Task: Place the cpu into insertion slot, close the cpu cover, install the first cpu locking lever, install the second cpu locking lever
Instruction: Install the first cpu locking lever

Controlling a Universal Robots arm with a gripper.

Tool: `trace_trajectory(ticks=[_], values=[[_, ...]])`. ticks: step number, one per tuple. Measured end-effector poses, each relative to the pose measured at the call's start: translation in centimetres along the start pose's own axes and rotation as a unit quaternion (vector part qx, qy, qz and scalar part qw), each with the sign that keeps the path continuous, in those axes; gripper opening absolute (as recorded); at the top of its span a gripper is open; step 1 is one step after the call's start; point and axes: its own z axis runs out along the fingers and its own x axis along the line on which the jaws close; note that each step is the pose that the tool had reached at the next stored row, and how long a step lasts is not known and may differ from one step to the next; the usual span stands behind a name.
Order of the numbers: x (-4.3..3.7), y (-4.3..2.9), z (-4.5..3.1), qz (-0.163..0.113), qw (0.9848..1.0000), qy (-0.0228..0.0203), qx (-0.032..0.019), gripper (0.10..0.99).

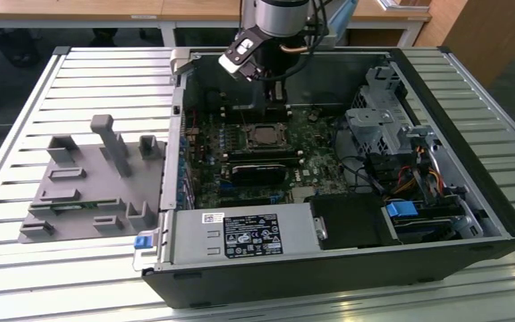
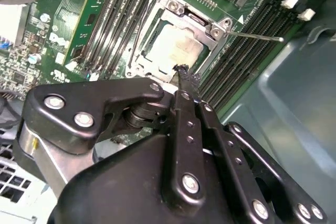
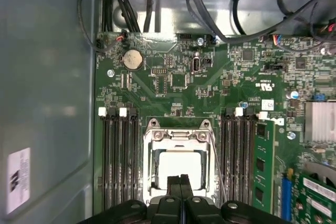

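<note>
We read the gripper (image 3: 180, 181) as pinched fully together with nothing between its fingers, poised over the edge of the cpu (image 3: 180, 162) in the first wrist view. The cpu lies seated on the board (image 3: 210, 93). The cover (image 3: 178, 136) appears lowered round it, and the chip shows through its window. In the exterior view the cpu sits at about 10 o'clock from the middle of the case (image 1: 329, 282), with the gripper at 12 o'clock of it.

We judge the cpu light, stiff and thin, with a slick metal top and a delicate underside, so only its edges suit a grasp. The cover is thin, springy sheet, best pressed at its free edge.

The second wrist view adds a wire lever (image 2: 252, 36) jutting across the memory slots (image 2: 236, 66), seemingly unlatched. The exterior view adds a grey fixture (image 1: 88, 188) on the table (image 1: 61, 288), at 9 o'clock of the case.
</note>
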Motion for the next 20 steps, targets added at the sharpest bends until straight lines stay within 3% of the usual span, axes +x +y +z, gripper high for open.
trace_trajectory(ticks=[4,10,15,20], values=[[-0.01,0.01,-1.02,-0.001,1.0000,-0.0001,0.0001,0.106],[-0.01,0.01,-1.03,-0.049,0.9988,-0.0001,-0.0002,0.106],[0.00,0.01,-1.03,-0.095,0.9955,0.0001,-0.0004,0.106],[0.00,0.01,-1.02,-0.138,0.9904,0.0003,-0.0007,0.106]])
